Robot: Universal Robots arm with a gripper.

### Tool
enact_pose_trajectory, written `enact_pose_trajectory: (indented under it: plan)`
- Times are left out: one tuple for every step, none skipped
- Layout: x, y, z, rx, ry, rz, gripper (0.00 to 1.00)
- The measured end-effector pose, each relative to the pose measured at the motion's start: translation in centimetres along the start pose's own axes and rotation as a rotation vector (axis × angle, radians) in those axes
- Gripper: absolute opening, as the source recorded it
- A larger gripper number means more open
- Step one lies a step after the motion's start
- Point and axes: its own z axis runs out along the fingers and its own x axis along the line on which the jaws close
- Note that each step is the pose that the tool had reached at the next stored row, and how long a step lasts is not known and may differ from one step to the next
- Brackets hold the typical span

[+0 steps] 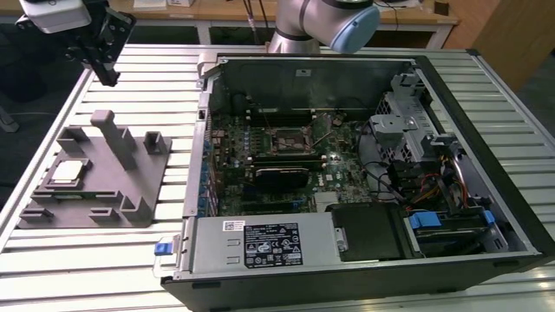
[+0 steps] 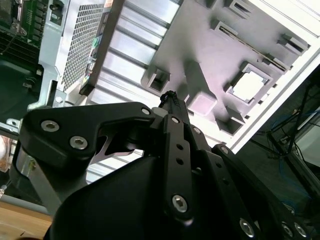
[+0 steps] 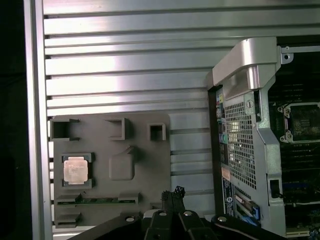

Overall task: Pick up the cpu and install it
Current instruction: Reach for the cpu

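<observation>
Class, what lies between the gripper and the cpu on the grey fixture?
In the first wrist view, a tall grey post stands roughly between the gripper and the cpu.

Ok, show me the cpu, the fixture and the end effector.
cpu (image 3: pixel 76 170), first wrist view, middle of its silvery top.
fixture (image 3: pixel 150 170), first wrist view, bare flat part of its base.
end effector (image 3: pixel 174 192), first wrist view, midway between its fingertips.

Light is bright and even. Glare streaks the table (image 3: pixel 125 65) in the first wrist view and whitens the cpu (image 2: pixel 248 86) in the second wrist view; the case (image 1: pixel 303 75) is dim inside.
</observation>
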Motion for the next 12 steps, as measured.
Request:
enact_pose_trajectory:
  plan:
    - [0.18,-0.01,-0.01,0.0000,0.0000,0.000,0.11]
    - [0.35,-0.03,-0.01,0.0000,0.0000,0.000,0.11]
    - [0.53,-0.04,-0.01,0.0000,0.0000,0.000,0.11]
    - [0.69,-0.05,-0.02,0.0000,-0.0001,0.000,0.11]
    - [0.86,-0.06,-0.02,0.0000,0.0000,0.000,0.11]
    - [1.02,-0.08,-0.03,0.0000,0.0000,0.000,0.11]
    - [1.17,-0.09,-0.03,0.0000,-0.0001,0.000,0.11]
    - [1.34,-0.10,-0.04,0.0000,0.0000,0.000,0.11]
    - [1.50,-0.11,-0.05,0.0000,0.0000,0.000,0.11]
    - [1.66,-0.12,-0.05,0.0000,0.0000,0.000,0.11]
    - [1.81,-0.13,-0.05,0.0000,0.0000,0.000,0.11]
    - [1.96,-0.15,-0.05,0.0000,-0.0001,0.000,0.11]
